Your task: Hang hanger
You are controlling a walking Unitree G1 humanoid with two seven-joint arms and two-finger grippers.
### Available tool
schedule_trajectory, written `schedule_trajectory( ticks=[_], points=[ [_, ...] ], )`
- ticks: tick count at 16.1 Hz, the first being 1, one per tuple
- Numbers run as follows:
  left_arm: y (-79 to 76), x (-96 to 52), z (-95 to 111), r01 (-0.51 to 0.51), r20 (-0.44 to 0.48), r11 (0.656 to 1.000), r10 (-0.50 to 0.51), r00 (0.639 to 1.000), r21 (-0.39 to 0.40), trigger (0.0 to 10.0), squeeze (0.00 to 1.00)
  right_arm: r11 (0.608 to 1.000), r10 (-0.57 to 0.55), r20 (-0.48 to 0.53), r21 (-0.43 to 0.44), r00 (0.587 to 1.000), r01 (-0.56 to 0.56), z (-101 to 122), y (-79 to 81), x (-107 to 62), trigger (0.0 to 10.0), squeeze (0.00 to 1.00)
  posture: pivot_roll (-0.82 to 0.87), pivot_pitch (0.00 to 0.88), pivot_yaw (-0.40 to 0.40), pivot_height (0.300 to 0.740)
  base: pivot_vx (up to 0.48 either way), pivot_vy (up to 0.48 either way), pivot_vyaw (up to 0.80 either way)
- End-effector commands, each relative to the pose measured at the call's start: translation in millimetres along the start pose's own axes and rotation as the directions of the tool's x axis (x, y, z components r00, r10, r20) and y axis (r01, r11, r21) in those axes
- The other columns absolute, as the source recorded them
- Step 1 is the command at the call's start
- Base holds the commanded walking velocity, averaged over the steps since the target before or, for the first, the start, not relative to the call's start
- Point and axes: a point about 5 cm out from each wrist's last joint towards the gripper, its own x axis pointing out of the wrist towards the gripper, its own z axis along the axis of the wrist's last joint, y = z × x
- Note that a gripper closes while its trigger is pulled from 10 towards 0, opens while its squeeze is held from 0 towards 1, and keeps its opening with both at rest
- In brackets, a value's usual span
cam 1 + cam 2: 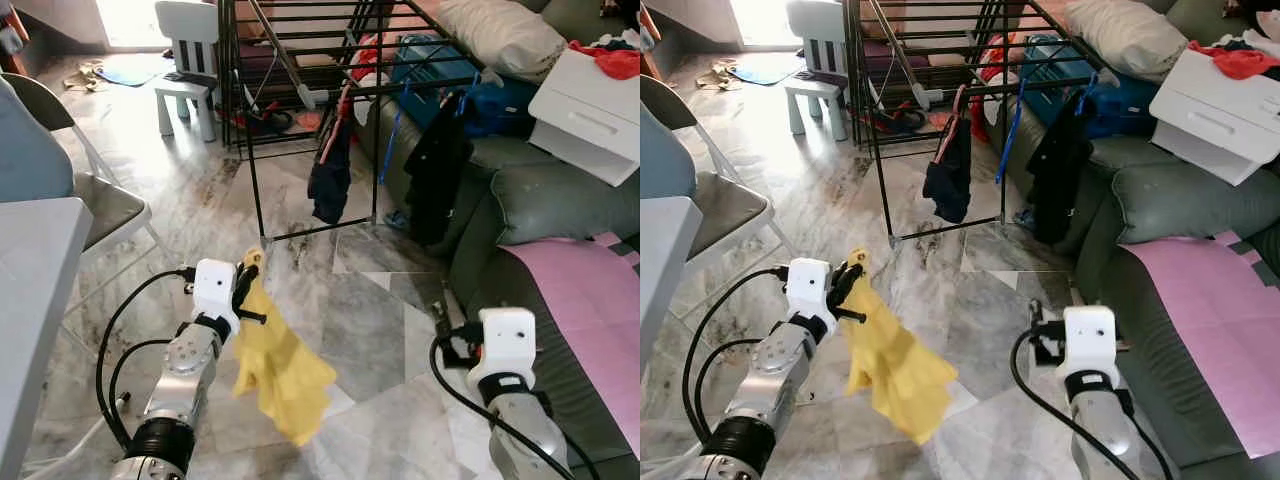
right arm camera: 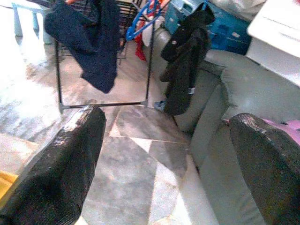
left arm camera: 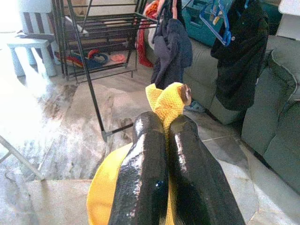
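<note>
My left gripper (image 1: pixel 248 280) is shut on the top of a yellow garment (image 1: pixel 280 370), which hangs from it low over the marble floor. In the left wrist view the fingers (image 3: pixel 145 154) pinch the yellow fabric (image 3: pixel 164 105), with a small brown knob beside its top fold. The black drying rack (image 1: pixel 400 85) stands further ahead. A navy garment (image 1: pixel 330 180) and a black garment (image 1: pixel 435 180) hang from its front rail on hangers. My right gripper (image 2: pixel 168 119) is open and holds nothing, low beside the sofa.
A grey-green sofa (image 1: pixel 540 200) runs along the right, with a pink mat (image 1: pixel 590 300) and a white drawer unit (image 1: pixel 590 110) on it. A folding chair (image 1: pixel 100 205) and a white table (image 1: pixel 30 300) stand on the left. A small white chair (image 1: pixel 188 60) is behind.
</note>
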Motion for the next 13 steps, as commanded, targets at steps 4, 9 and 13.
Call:
schedule_trajectory(
  ticks=[4,9,13],
  points=[
    [-9.4,12.4,19,0.023,0.051,1.0,-0.021,0.998,-0.021,10.0,0.0,1.0,-0.024,0.039,0.011,0.999,0.024,9,-13.3,3.6,10.0,0.0,0.04,0.0,-0.054,0.74,0.318,0.0,0.0],
    [-17.8,13.6,19,0.055,0.048,0.997,-0.053,0.997,-0.047,10.0,0.0,1.0,-0.003,0.035,0.026,0.999,0.002,7,-6.1,1.1,10.0,0.0,0.04,0.0,-0.054,0.74,0.48,0.0,0.0],
    [-23.0,15.2,20,0.074,0.05,0.996,-0.072,0.996,-0.058,10.0,0.0,1.0,-0.001,0.035,0.022,0.999,0.0,7,-7.6,2.8,10.0,0.0,0.03,0.0,-0.052,0.74,0.48,0.0,0.0]
  ],
)
